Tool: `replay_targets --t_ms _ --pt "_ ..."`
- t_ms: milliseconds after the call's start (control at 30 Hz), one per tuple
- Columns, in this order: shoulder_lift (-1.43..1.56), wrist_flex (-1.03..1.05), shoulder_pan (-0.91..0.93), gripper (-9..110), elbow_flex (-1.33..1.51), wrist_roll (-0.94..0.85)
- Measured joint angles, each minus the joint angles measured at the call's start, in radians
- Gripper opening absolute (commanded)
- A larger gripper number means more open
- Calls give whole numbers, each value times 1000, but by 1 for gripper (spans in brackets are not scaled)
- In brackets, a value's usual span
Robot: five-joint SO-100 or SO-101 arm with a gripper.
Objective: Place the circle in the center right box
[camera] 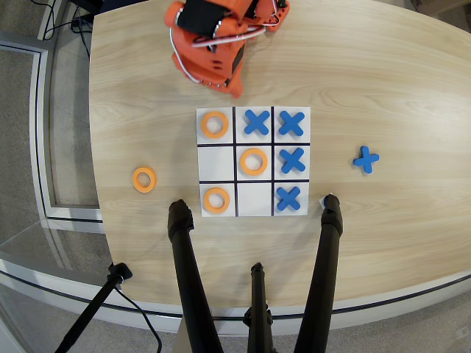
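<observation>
Circle (144, 179), taken here as the one orange ring lying loose, sat flat on the bare table (383, 73) off the grid's nine o'clock side in the overhead view, well apart from the board. The center right box (216, 161) was the empty white cell at the nine o'clock end of the middle row, between two ring-filled cells of the same column. It lay at roughly three o'clock from the loose ring.

The gripper (234, 90) hung near the table's twelve o'clock edge, clear of the grid. Seen from above, its orange body hid the fingertips, so I could not tell whether the jaws were apart or together; nothing showed in them. From there the loose ring lay between seven and eight o'clock and the farther of the two. The empty cell lay close to six o'clock and nearer. Being round, the ring had no long axis, so in my judgement any jaw heading across its rim would serve.

Counted:
- Four orange rings: three on the grid at top (214, 124), centre (253, 161) and bottom (216, 200), and one loose.
- Five blue crosses: four on the grid (292, 159), and one (366, 159) loose off the three o'clock side.
</observation>
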Motion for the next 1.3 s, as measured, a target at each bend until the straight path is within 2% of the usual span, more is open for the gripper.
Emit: replay_targets --t_ms 233,433,700,900,1300 --pt "256 31 54 24 132 -25" --pt "291 -11 103 24 140 -41" --pt "72 -183 275 24 107 -138" --pt "-81 -262 310 24 12 -144" --pt "-434 -347 193 24 -360 72"
